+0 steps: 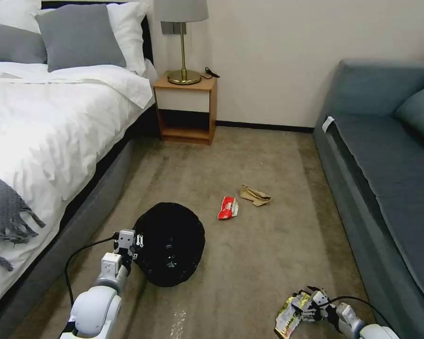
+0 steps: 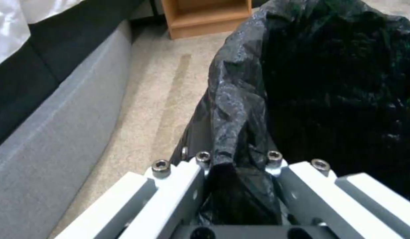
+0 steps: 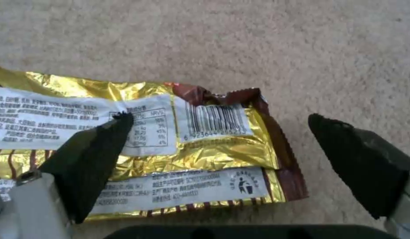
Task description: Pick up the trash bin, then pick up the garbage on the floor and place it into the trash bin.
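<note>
Three pieces of litter lie on the beige carpet (image 1: 268,155) between the bed (image 1: 42,122) and the grey-blue sofa (image 1: 391,160): one red-white packet (image 1: 228,207), one crumpled tan paper (image 1: 255,196) just beside it, and one gold foil wrapper (image 1: 289,314) well apart from both, close in on the robot's right.

The one trash bin (image 1: 170,244), lined with a glossy black bag, hangs on the robot's left with its mouth facing up toward the head camera. The left end effector (image 1: 133,244) is clamped on the bin's rim at the side nearest the bed; in the left wrist view, bag plastic (image 2: 240,132) bunches up between its two white fingers (image 2: 178,186).

The right end effector (image 3: 223,146) sits low over the wrapper (image 3: 169,146) with its black-tipped fingers (image 3: 98,146) spread wide, one tip over the wrapper's printed label, the other over bare carpet past the crimped brown end. The wrapper lies flat, its long axis running along the line between the two fingers. It is not gripped.
</note>
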